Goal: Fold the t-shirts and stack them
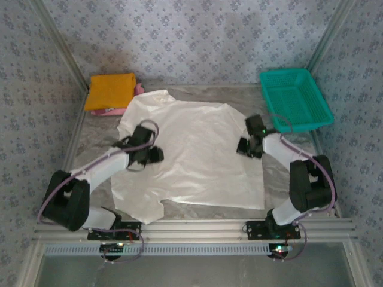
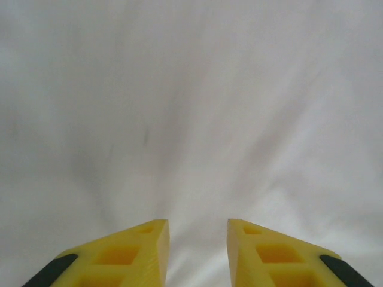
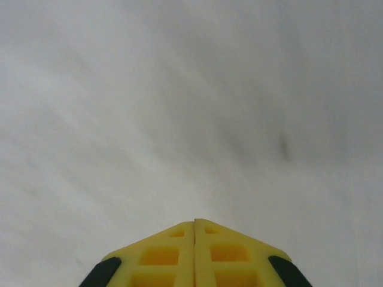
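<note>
The left gripper (image 2: 197, 225) is seen with jaws spread, the right gripper (image 3: 194, 222) with jaws pressed together and no cloth caught between them. Directly beneath both, the white t-shirt (image 1: 191, 149) is spread flat mid-table, one arm placed over each side, equally near.

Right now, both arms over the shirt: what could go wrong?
Right gripper is shut with no cloth seen in its jaws; lifting may raise nothing. Left gripper is open over the white shirt, away from its edges; closing may bunch it. The shirt's far left sleeve lies close to the orange shirt; dragging may disturb that.
</note>
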